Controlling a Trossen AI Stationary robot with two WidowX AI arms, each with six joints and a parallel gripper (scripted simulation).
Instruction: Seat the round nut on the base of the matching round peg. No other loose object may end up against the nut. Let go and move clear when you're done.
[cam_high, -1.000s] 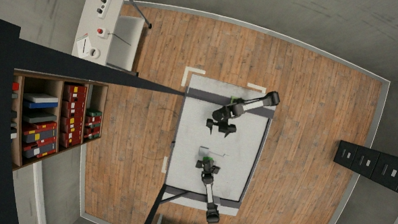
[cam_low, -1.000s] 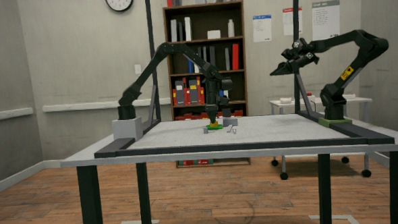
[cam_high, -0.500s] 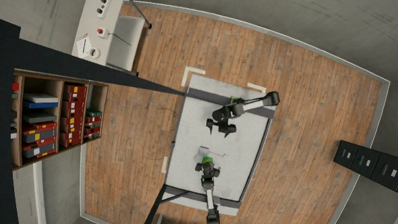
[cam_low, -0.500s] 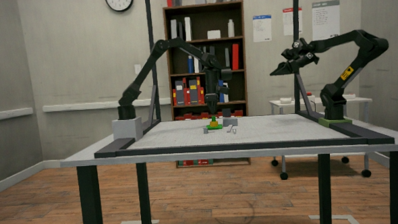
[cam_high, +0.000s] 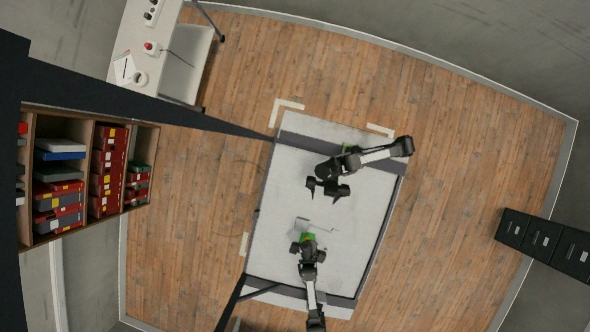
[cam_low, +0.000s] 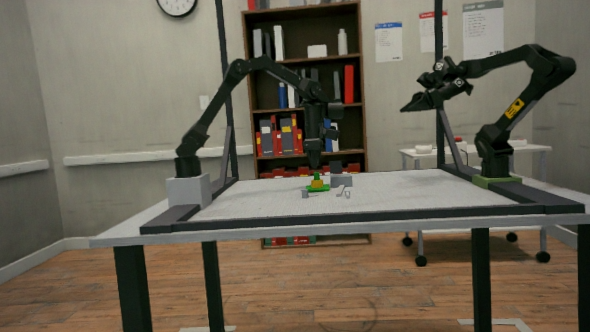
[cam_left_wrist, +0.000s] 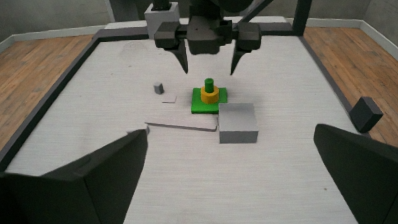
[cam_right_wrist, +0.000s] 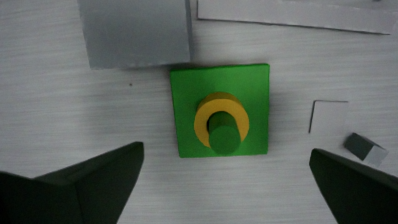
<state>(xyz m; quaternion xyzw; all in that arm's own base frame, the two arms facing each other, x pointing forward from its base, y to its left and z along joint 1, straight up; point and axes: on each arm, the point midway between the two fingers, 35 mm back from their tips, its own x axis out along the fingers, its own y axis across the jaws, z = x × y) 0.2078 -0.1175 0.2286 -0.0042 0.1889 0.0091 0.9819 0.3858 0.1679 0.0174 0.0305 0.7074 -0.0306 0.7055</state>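
Note:
The yellow round nut (cam_right_wrist: 221, 125) sits around the green round peg (cam_right_wrist: 223, 139), low on its green square base (cam_right_wrist: 220, 111). It also shows in the left wrist view (cam_left_wrist: 209, 93) and in the exterior view (cam_low: 317, 183). No loose object touches the nut. My right gripper (cam_left_wrist: 208, 73) is open and empty. It hangs straight above the peg, with its fingers wide to either side (cam_right_wrist: 225, 152). My left gripper (cam_low: 407, 106) (cam_high: 327, 192) is open and empty, raised high over the table and well away from the peg.
A grey block (cam_left_wrist: 238, 122) (cam_right_wrist: 135, 32) lies right beside a corner of the base. A flat grey plate (cam_left_wrist: 182, 124), a small flat square (cam_left_wrist: 169, 99) and a small grey cube (cam_left_wrist: 158, 88) lie nearby. A dark cube (cam_left_wrist: 366, 114) sits near the table edge.

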